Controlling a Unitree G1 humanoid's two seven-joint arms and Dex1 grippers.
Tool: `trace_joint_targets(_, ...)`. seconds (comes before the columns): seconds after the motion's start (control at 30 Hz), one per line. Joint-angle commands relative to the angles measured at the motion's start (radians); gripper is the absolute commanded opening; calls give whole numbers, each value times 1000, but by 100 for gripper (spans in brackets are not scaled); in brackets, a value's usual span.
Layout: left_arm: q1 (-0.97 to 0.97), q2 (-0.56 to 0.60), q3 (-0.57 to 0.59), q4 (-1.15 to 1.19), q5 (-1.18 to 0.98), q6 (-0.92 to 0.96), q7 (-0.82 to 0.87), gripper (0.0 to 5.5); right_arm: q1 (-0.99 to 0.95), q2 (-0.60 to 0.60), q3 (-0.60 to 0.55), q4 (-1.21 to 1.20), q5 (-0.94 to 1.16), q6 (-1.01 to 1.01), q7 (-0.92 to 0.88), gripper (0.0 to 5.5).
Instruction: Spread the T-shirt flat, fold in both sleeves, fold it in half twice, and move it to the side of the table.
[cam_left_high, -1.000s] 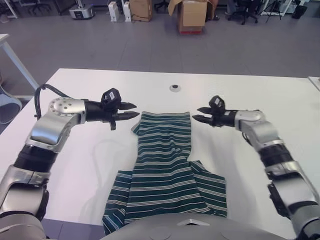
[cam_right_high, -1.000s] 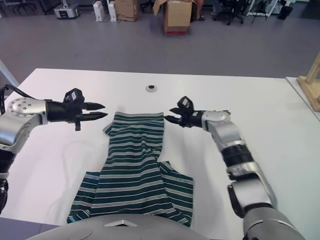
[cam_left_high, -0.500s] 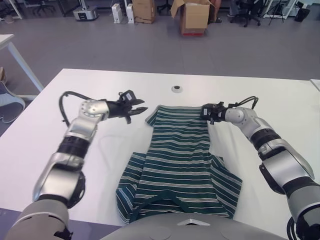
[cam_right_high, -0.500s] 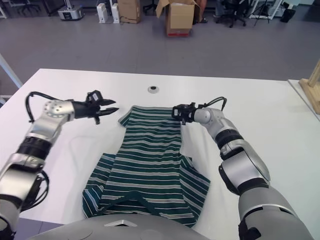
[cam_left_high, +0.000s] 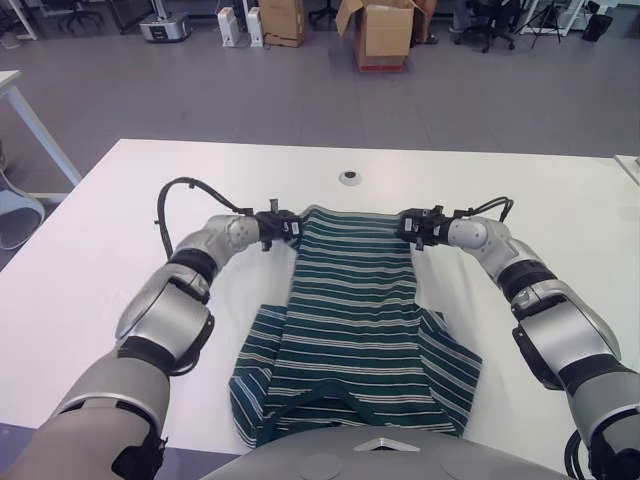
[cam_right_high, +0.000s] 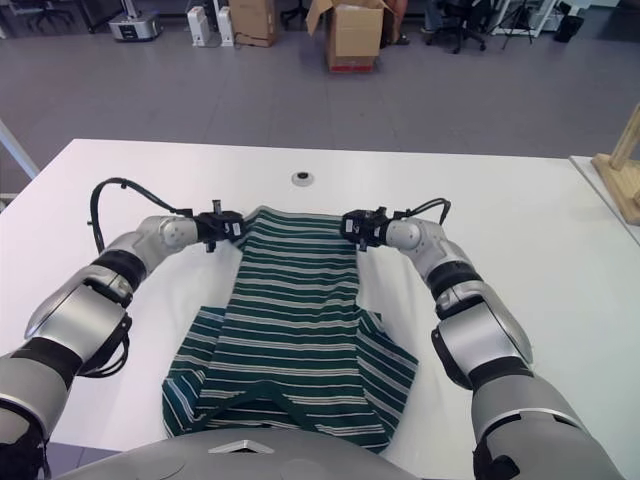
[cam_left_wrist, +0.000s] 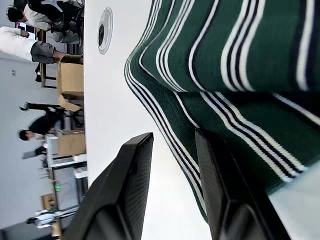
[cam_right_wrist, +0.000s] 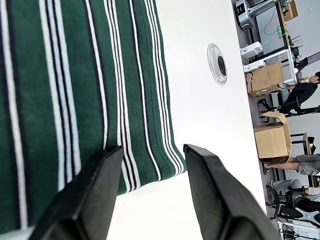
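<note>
Left gripper (cam_left_high: 293, 229), right gripper (cam_left_high: 403, 228) agape at T-shirt (cam_left_high: 355, 300) far corners, wide table (cam_left_high: 130, 200)

White table (cam_left_high: 120, 200) bears striped T-shirt (cam_left_high: 355, 320), perhaps a grommet (cam_left_high: 350, 177)

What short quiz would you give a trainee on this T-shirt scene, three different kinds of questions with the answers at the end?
1. True or false: the T-shirt on the table is plain white.
2. Multiple choice: where on the shirt are the left gripper and the right gripper? A, at its two far corners. B, at its near edge. C, at its middle.
3. Fill in the word: by the wrist views, both grippers' jaws stand ____.

Key: 1 false, it is green with pale stripes; 2 A; 3 open.
</note>
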Motion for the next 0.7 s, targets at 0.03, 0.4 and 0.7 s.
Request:
trace_joint_targets(0.03, -104, 39, -114, 54, 173, -25, 116, 154, 2, -7, 6, 25, -33, -1, -2, 225)
trace_joint_targets(0.4, -254, -12, 11, 94, 89, -196, 71, 154, -99, 25, -37, 78, -79, -34, -252, 225)
trace_joint_targets(0.7, 3, 21, 236, 99, -148, -154, -268, 154, -41, -2, -116, 46, -15, -56, -183, 225)
